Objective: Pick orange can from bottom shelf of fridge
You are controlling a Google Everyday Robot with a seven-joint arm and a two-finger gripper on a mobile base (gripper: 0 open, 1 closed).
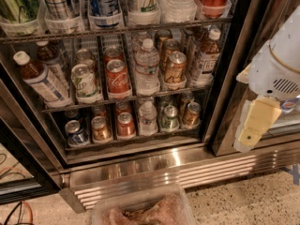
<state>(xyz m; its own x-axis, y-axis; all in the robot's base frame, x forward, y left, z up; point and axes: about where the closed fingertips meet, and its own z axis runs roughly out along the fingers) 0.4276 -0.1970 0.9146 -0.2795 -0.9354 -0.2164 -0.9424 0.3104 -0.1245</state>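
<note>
Far left, near the floor, you've got dark cables (16,212) beside the open fridge (225,102). The door frame runs diagonally down that side.

Middle rack, left to right:
- a brown tea bottle (40,78) tilted leftward
- a green-and-white can (84,81)
- the red cola can (117,78)
- a clear water bottle (147,71)
- a bronze can (174,67)
- another labelled bottle (204,60)

Below that is the bottom shelf (136,140), a dark wire rack split into lanes. Its front row, left to right:
- a blue-silver can (75,132)
- a gold-brown can (100,128)
- the orange can (125,124)
- a small water bottle (147,118)
- a green can (169,118)
- a copper-brown can (191,114)

The orange can stands upright in the third lane from the left, at the front of the rack. It sits just beside the gold-brown can on its left and the small water bottle on its right. More cans sit behind the front row, probably the same kinds, but it's dim back there.

Under the rack you see the fridge's ribbed steel base panel. Nearest you is a clear plastic tub (140,209) with something pinkish inside, resting on the speckled floor (262,198).

At right, the white arm housing (281,64) hangs in front of the fridge's right door post. The gripper (249,134) hangs below it as a cream-yellow piece pointing down and left. It's outside the cabinet, well apart from the orange can and touching nothing. You can't tell from this angle whether it's spread or pressed together.
</note>
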